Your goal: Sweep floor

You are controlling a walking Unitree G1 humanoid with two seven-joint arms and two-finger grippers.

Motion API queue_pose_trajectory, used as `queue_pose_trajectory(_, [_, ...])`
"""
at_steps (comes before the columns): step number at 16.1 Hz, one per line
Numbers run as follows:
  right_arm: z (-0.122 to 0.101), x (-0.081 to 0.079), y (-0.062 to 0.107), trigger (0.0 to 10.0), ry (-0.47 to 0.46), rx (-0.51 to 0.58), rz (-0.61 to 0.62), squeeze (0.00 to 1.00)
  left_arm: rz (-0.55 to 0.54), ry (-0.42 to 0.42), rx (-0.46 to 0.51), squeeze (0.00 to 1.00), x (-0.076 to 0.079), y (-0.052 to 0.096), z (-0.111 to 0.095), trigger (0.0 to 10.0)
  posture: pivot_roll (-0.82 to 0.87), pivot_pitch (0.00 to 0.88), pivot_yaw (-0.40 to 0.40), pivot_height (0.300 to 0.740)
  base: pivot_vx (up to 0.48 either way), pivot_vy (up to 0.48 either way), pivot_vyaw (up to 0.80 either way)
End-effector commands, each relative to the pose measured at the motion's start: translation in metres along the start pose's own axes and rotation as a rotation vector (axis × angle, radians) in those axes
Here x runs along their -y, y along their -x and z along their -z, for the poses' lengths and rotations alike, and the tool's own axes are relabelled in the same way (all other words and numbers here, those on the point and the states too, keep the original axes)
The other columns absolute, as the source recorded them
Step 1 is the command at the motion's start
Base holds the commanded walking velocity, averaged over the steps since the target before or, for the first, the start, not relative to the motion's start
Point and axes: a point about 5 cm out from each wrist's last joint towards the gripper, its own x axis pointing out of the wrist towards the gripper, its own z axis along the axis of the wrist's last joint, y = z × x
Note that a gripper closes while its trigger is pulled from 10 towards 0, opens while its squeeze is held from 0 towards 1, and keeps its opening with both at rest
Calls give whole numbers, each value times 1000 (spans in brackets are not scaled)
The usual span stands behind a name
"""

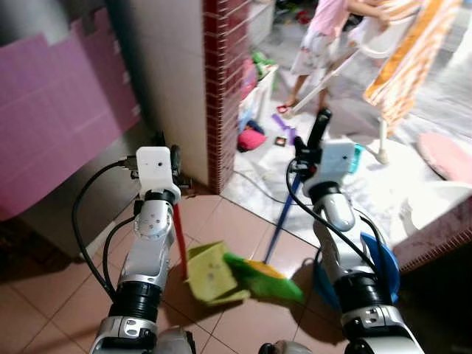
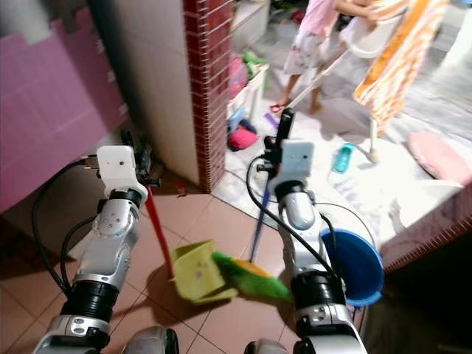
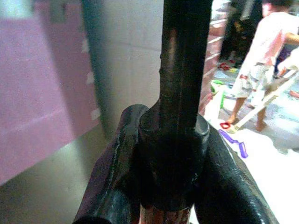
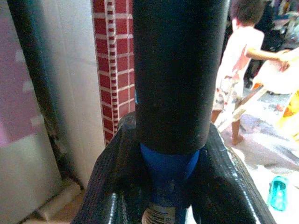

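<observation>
1. The robot is standing next to the brick pillar (image 1: 215, 88) with a tool in each arm. The left gripper (image 1: 167, 158) is pinched round the red handle (image 1: 179, 237) of the dustpan (image 1: 210, 274), and in the left wrist view both black fingers (image 3: 112, 186) sit tight on the handle's dark top end.
2. The right gripper (image 1: 310, 151) is clamped on the blue broom handle (image 1: 281, 220). The right wrist view shows the fingers (image 4: 110, 186) hugging the blue shaft just under its black grip.
3. The yellow-green dustpan is on the tiled floor (image 1: 243, 228) in front of the pillar, tipped up a bit. The green broom head (image 1: 264, 278) lies right against its mouth, maybe partly inside, though it's blurry there and I can't swear to it.
4. My guess is it's at the push-the-dirt-in stage. To do it well, get the pan's front lip flat on the tile first, or the dust will just slide under it. Then use short, low strokes toward the pan and keep the left arm steady.
5. A person (image 1: 317, 37) is out past the pillar on the wet floor, well away from the broom, so no wide swings that way. There's also a blue bucket (image 1: 380, 269) right by the right arm.
</observation>
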Motion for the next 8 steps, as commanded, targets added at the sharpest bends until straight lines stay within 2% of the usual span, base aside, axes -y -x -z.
queue_pose_trajectory(1, [0, -8, -1, 10000, -17, -2, -21, 0, 3, -2, 28, 0, -2, 0, -8, 10000, -76, 50, -39, 740, 0, 424, 0])
queue_pose_trajectory(8, [2, -6, -3, 10000, 7, -19, -14, 0, 87, 25, -6, 0, 14, 3, -4, 10000, -76, 45, -42, 740, 0, 480, 0])
